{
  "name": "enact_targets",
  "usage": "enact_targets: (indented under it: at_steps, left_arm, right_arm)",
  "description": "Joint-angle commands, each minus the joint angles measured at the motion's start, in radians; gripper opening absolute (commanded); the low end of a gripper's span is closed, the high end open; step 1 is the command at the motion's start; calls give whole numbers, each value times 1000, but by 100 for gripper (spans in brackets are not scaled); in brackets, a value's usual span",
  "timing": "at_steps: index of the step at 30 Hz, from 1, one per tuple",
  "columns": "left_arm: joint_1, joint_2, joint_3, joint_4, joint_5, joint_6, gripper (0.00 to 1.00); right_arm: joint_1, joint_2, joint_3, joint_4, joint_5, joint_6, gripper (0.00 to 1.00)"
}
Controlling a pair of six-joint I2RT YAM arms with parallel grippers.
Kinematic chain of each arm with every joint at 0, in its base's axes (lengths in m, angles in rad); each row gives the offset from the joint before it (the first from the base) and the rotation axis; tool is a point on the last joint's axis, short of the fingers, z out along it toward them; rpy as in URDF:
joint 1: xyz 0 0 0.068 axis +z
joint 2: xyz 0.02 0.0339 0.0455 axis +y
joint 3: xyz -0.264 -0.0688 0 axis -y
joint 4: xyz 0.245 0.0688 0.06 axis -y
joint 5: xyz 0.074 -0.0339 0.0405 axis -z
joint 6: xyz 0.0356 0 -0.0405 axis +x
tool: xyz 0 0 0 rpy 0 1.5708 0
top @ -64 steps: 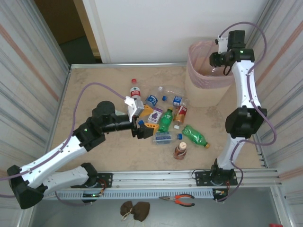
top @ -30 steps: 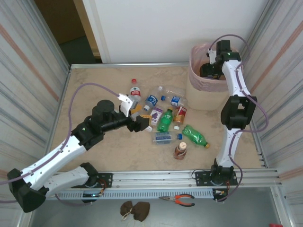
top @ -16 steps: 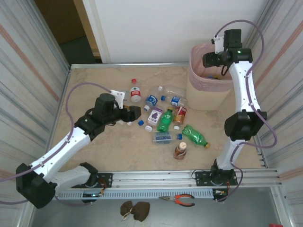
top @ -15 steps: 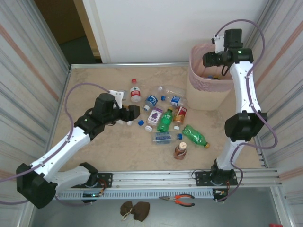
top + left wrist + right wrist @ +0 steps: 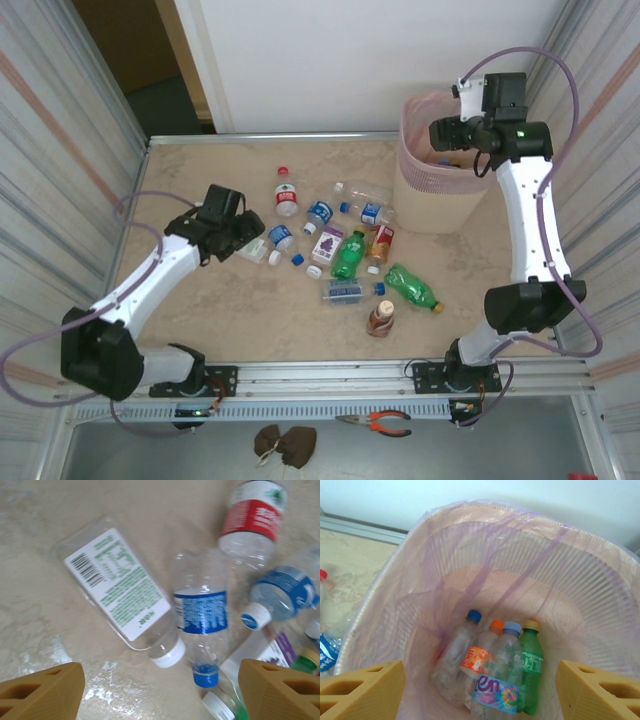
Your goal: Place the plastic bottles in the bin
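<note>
The plastic bottles [image 5: 350, 255] lie scattered mid-table, clear, green and brown. My left gripper [image 5: 252, 236] hovers open at the pile's left edge. Its wrist view looks down on a clear bottle with a white label [image 5: 120, 590], a blue-label bottle [image 5: 200, 610] and a red-label bottle [image 5: 252, 517], and its fingers [image 5: 42, 690] hold nothing. My right gripper [image 5: 445, 133] hangs open over the bin [image 5: 430, 195], a beige basket with a pink liner. In the right wrist view several bottles [image 5: 505, 675] rest on the bin's [image 5: 600, 590] bottom.
A brown bottle [image 5: 381, 317] stands upright near the front, with a green one [image 5: 412, 286] lying beside it. Corrugated walls close both sides. A metal rail [image 5: 330, 375] runs along the near edge, with red pliers [image 5: 378, 424] below it.
My left arm has drawn back to the left from the pile, and two clear bottles now lie just in front of its fingers. My right gripper has stayed above the bin, shifting slightly.
</note>
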Motion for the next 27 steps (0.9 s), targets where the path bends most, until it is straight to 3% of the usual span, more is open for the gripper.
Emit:
enact_targets:
  at_steps: [1, 6, 13, 27]
  left_arm:
    - [18, 79, 86, -172, -66, -135, 84]
    - [55, 204, 149, -207, -43, -222, 89]
    - [111, 303, 142, -123, 34, -333, 91]
    - [167, 492, 234, -67, 67, -376, 92]
  right_arm:
    - [10, -59, -33, 22, 6, 16, 78]
    - [11, -109, -104, 38, 11, 20, 78]
    - [12, -136, -130, 34, 5, 17, 79]
    - [18, -166, -144, 18, 4, 5, 79]
